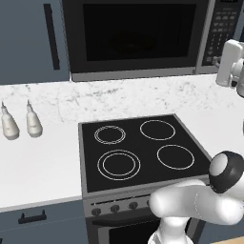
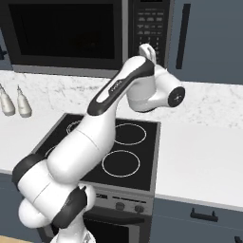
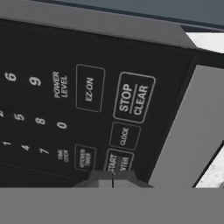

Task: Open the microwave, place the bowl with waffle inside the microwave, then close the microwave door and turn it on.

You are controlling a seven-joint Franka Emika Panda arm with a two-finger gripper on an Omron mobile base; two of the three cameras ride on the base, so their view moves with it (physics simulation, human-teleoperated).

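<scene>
The microwave (image 1: 138,38) hangs above the black stovetop (image 1: 143,152), big and black with grey trim running along its lower edge. The microwave door (image 1: 136,33) sits flush with the front, shut, and its dark glass window takes up most of the width; I can make out nothing behind the glass. To the right of the door is the keypad panel (image 2: 149,28), a tall strip of small pale buttons.

The arm reaches up from in front of the stovetop to that panel, and the gripper (image 3: 113,177) is right up against it. In the hand view the keypad (image 3: 87,105) is rolled on its side: white digits, then boxed keys reading POWER LEVEL, EZ-ON, STOP CLEAR (image 3: 134,98), CLOCK, KITCHEN TIMER and a START key (image 3: 118,162). The finger tips meet in a narrow seam, closed together and holding nothing, just below the START key and seemingly touching the panel there.

Left of the stovetop, two small white bottles (image 1: 20,122) stand side by side on the pale marble counter (image 1: 43,162). A blue-grey cabinet door (image 1: 31,40) with a black handle is to the left of the microwave.
</scene>
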